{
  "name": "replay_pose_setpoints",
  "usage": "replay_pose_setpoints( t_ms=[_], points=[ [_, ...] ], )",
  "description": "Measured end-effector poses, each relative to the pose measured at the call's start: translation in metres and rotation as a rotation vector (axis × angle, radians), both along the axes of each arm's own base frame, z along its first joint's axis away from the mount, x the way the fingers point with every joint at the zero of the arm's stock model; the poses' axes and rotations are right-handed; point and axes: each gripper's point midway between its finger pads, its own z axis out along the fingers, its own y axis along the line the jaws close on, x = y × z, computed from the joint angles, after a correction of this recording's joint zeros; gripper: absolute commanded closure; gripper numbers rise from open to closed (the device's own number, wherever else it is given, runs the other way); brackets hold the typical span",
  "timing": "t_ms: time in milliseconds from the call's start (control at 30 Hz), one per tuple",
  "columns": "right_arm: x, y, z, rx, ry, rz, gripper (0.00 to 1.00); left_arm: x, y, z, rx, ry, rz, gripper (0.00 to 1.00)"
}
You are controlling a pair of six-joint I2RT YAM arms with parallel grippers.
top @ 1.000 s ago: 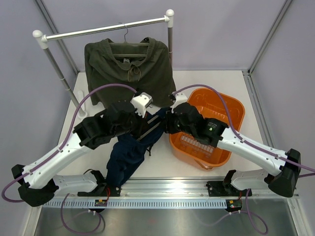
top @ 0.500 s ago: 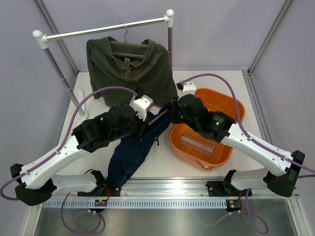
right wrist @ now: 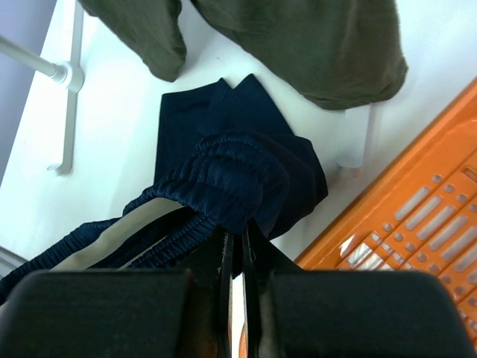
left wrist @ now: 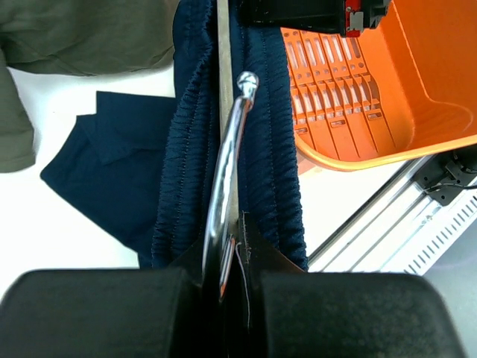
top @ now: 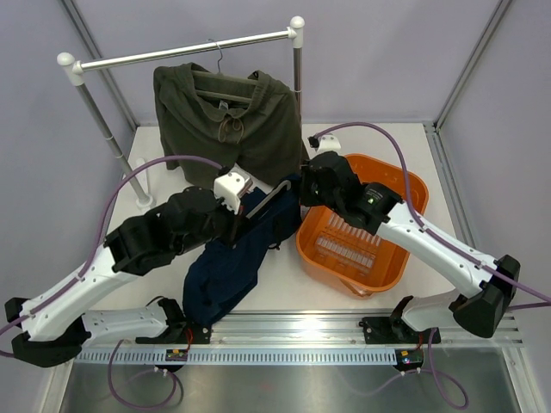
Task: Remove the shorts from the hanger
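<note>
Olive-green shorts (top: 228,120) with a drawstring hang on a hanger from the rail (top: 172,53) at the back; neither gripper touches them. A second pair, navy shorts (top: 237,258), sits on a wooden hanger (top: 263,205) between my arms, legs trailing on the table. My left gripper (top: 239,217) is shut on that hanger's metal hook (left wrist: 227,164), by the navy elastic waistband (left wrist: 276,149). My right gripper (top: 303,191) is shut on the bunched navy waistband (right wrist: 231,179), pulled up off the hanger's end beside the basket.
An orange basket (top: 398,188) stands at the right, right next to my right gripper; its slotted wall shows in the left wrist view (left wrist: 417,74). The rack's white foot (right wrist: 67,74) and posts stand at the back left and centre. The table's front rail lies near.
My left arm has drawn back to the left with the hanger. My right gripper has moved away toward the back with the navy waistband. The olive shorts swayed slightly.
</note>
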Motion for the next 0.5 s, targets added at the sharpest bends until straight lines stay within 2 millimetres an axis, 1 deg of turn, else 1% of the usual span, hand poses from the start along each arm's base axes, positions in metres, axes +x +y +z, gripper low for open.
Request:
replay_pose_setpoints(
  t_ms=[100,300,433,500],
  points=[
    [0.0,0.006,-0.002,0.011,0.006,0.019,1.0,-0.002,0.005,0.003,-0.004,-0.008,0.002,1.0],
    [0.0,0.007,-0.002,0.015,0.005,0.022,1.0,-0.007,0.013,0.011,-0.031,-0.027,-0.001,1.0],
    [-0.001,0.011,-0.002,0.02,0.008,0.042,1.0,-0.012,0.02,0.022,-0.069,-0.058,-0.007,1.0],
    [0.001,0.012,-0.002,0.023,0.003,0.048,1.0,-0.015,0.022,0.031,-0.102,-0.079,-0.015,1.0]
  ],
)
